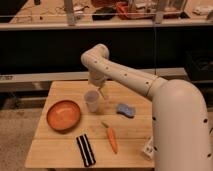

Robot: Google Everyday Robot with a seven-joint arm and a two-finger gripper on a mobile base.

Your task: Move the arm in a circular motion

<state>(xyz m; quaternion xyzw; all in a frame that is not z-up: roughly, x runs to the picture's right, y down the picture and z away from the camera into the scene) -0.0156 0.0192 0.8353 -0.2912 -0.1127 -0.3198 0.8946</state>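
The arm, cream-white w/ dark dots, fills the right foreground, runs up-left to a rounded elbow over the bench far edge, then drops. End effector hangs just above and beside the cup; released or clenched, can't tell. Orange bowl sits left of cup. Black striped item near-left of cup, towards front edge. Carrot in front of cup. Blue sponge right of cup.
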